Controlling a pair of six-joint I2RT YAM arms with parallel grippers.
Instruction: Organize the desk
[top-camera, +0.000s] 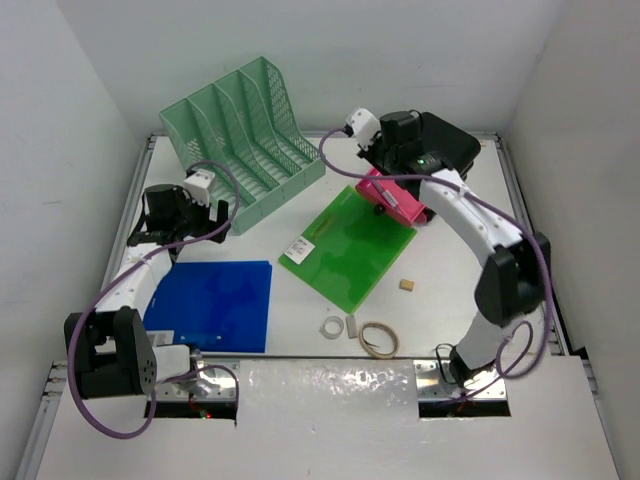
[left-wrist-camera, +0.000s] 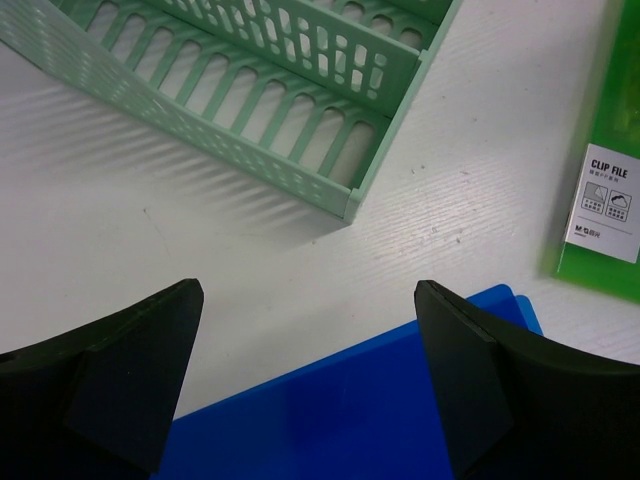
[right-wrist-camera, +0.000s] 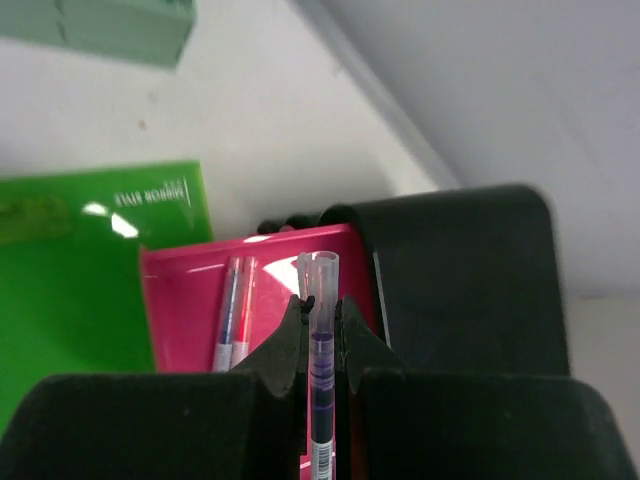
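The desk (top-camera: 440, 250) is a white tabletop with metal rails. My right gripper (top-camera: 385, 172) hovers over a pink tray (top-camera: 402, 202) at the back. In the right wrist view the right gripper (right-wrist-camera: 320, 305) is shut on a clear-capped purple pen (right-wrist-camera: 320, 370), held upright above the pink tray (right-wrist-camera: 190, 300), where two pens (right-wrist-camera: 235, 310) lie. My left gripper (top-camera: 205, 222) stands open over the far edge of a blue folder (top-camera: 215, 305). Its jaws (left-wrist-camera: 308, 290) are wide apart, with only the blue folder (left-wrist-camera: 340, 410) and bare desk below.
A mint-green file rack (top-camera: 245, 135) lies at the back left, just beyond the left gripper. A green clip file (top-camera: 345, 245) sits mid-desk, partly under the pink tray. A black box (top-camera: 445, 140) stands behind the tray. An eraser (top-camera: 407, 286), a white ring (top-camera: 330, 327) and a tape roll (top-camera: 377, 339) lie near the front.
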